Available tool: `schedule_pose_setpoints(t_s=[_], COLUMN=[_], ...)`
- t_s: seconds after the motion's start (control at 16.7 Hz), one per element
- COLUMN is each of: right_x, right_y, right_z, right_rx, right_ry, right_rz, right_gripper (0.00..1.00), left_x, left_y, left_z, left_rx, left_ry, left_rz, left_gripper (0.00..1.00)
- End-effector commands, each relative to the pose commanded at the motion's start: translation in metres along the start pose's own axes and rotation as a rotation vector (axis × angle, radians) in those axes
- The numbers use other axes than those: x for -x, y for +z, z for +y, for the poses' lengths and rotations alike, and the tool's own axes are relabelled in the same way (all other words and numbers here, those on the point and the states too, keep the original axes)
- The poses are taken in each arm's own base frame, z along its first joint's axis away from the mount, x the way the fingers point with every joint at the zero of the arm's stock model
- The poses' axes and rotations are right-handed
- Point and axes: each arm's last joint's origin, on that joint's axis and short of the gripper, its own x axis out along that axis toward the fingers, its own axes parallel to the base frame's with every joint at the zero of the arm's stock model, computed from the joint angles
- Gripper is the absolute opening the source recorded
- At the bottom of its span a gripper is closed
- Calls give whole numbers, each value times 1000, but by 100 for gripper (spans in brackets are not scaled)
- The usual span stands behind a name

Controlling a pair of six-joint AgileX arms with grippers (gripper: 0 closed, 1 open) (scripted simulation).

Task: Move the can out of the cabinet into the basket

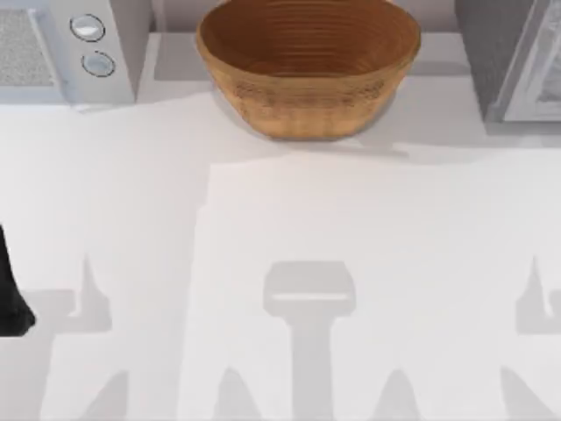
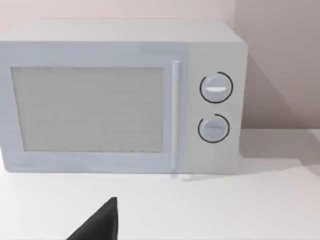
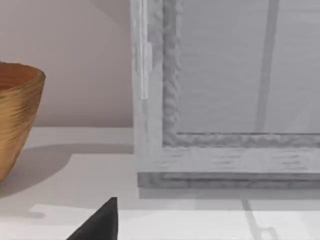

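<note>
On the white surface (image 1: pixel 289 219), a dark finger tip of the left end effector (image 2: pixel 100 222) shows nearest in the left wrist view, and whether it is open or closed cannot be told; ahead of it stands a white appliance (image 2: pixel 120 95) with two round silver knobs (image 2: pixel 216 88) and no legible lettering. A dark tip of the right end effector (image 3: pixel 100 222) shows likewise, its state also impossible to tell, with the cabinet (image 3: pixel 225 100) straight ahead, door closed. The can's place cannot be told, and the basket (image 1: pixel 307 66) stands beyond, between appliance and cabinet.
</note>
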Motion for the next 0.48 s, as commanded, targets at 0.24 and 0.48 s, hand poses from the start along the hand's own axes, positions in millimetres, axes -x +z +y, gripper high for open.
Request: schedule_pose_setpoints(t_s=[0.24, 0.48], right_x=[0, -4], right_y=[7, 53], right_z=[0, 2], right_rx=[0, 3], right_ry=[-2, -5], right_rz=[13, 55], right_gripper=[100, 100], left_x=[0, 0], left_y=[0, 0], left_z=[0, 0], left_rx=[0, 0], left_ry=[0, 0], left_rz=[0, 0], left_gripper=[100, 100])
